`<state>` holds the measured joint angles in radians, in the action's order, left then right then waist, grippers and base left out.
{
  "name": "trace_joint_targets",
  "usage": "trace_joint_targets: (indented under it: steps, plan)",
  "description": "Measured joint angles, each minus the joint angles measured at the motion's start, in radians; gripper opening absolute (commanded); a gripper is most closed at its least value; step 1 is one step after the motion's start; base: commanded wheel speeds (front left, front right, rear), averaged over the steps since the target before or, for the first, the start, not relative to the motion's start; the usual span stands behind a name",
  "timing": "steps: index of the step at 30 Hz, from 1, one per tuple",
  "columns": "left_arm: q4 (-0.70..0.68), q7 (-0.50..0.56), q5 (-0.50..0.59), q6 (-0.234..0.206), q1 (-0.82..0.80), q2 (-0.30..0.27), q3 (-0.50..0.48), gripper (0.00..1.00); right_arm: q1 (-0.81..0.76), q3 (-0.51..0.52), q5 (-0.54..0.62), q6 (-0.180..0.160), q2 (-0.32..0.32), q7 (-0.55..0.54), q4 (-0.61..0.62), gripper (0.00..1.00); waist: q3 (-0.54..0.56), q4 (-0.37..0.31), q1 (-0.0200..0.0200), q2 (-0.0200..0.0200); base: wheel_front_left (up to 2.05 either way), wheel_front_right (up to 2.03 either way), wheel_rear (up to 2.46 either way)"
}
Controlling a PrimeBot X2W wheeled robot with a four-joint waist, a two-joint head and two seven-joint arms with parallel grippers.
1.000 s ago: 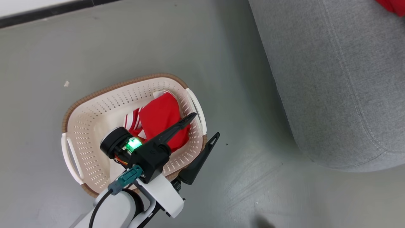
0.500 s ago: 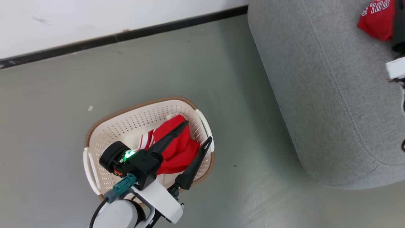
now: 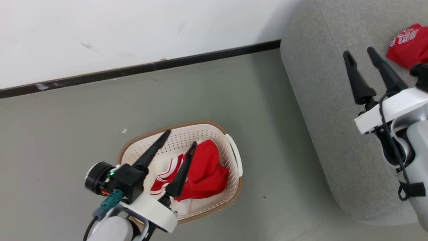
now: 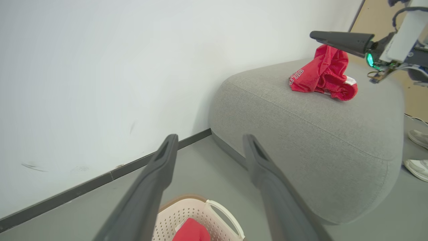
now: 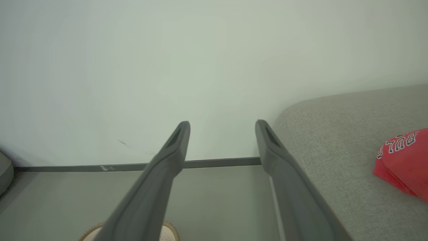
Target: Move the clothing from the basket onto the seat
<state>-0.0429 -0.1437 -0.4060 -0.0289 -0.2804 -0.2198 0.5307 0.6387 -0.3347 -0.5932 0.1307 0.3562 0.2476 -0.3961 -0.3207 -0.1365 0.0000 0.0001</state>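
The cream basket (image 3: 232,152) with its brown rim stands on the floor and holds red clothing (image 3: 205,172) with white stripes. My left gripper (image 3: 180,139) hovers above the basket, open and empty, its fingers pointing toward the wall. From the left wrist, the left gripper (image 4: 210,137) looks out over the basket (image 4: 200,212) to the grey seat (image 4: 317,134). A second red garment (image 3: 408,43) with white lettering lies on the seat (image 3: 321,100). My right gripper (image 3: 358,52) hangs open over the seat, left of that garment (image 5: 401,160); in its own view the right gripper (image 5: 222,124) is empty.
A white wall with a black baseboard (image 3: 133,70) runs behind the basket. Grey floor (image 3: 267,140) separates the basket from the seat. A person's pale shoes (image 4: 416,167) stand on the floor past the seat's far end.
The head camera has swung, bringing the wall and my right gripper into view. My left gripper has turned from pointing across the basket's right rim to pointing at its far rim, still open.
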Motion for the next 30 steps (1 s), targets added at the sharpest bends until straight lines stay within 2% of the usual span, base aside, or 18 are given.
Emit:
trace_joint_targets:
  steps: [4,13,19,30]
  plan:
    - [0.034,-0.030,-0.009,-0.029,0.015,0.002,-0.037,1.00,-0.036,-0.005,0.036,0.000,-0.014,0.000,0.009,1.00,0.029,0.027,0.0000,0.0000,0.00,0.00,0.00]
    - [0.114,-0.064,-0.032,-0.085,0.061,0.017,-0.090,1.00,-0.139,-0.008,0.108,0.000,-0.090,0.000,0.078,1.00,0.089,0.087,0.0000,0.0000,0.00,0.00,0.00]
    - [0.160,-0.081,-0.041,-0.100,0.080,0.027,-0.117,1.00,-0.223,0.021,0.154,0.000,-0.111,0.000,0.096,1.00,0.131,0.121,0.0000,0.0000,0.00,0.00,0.00]
    - [0.231,-0.096,-0.065,-0.101,0.130,0.030,-0.157,1.00,-0.360,0.122,0.216,0.000,-0.119,0.000,0.104,1.00,0.214,0.168,0.0000,0.0000,0.00,0.00,0.00]
